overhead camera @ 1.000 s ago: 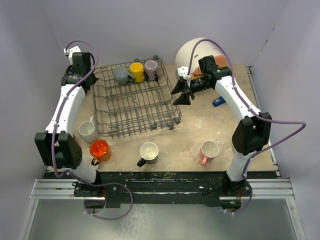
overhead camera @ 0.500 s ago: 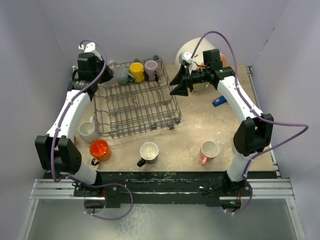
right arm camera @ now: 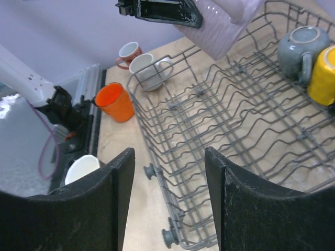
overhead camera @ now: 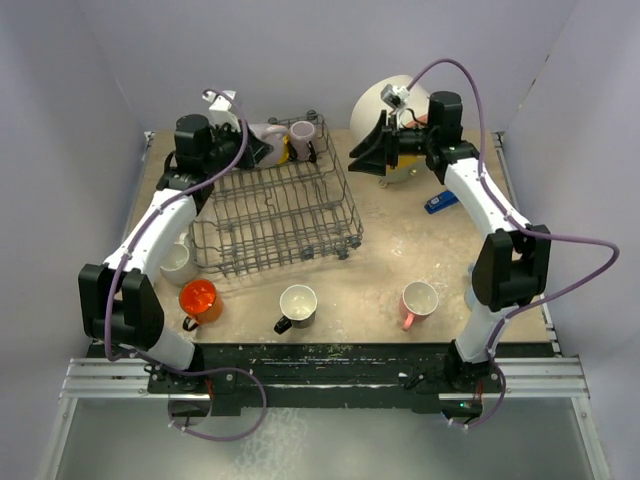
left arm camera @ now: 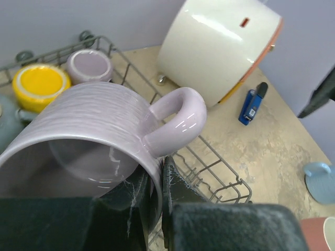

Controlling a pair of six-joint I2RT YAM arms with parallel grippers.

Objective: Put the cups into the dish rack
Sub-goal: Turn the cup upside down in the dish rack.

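My left gripper [left arm camera: 154, 178] is shut on the rim of a pale lilac ribbed cup [left arm camera: 94, 125], held on its side with the handle up. In the top view this cup [overhead camera: 264, 138] hangs over the back left of the grey wire dish rack [overhead camera: 270, 210]. A yellow cup [left arm camera: 39, 83], a mauve cup [left arm camera: 89, 65] and a grey cup [right arm camera: 301, 49] stand in the rack's back row. My right gripper [overhead camera: 365, 155] is open and empty just right of the rack's far corner, its fingers [right arm camera: 110, 209] facing the rack [right arm camera: 235, 120].
On the table stand a white cup [overhead camera: 176, 264], an orange cup [overhead camera: 198, 298], a white cup with a black handle [overhead camera: 297, 303] and a pink cup [overhead camera: 418, 300]. A big white cylinder [overhead camera: 385, 100] lies at the back right, a small blue object [overhead camera: 437, 203] near it.
My left arm has swung right along the rack's back edge with the lilac cup in its grip. My right gripper has drawn back toward the white cylinder, still open.
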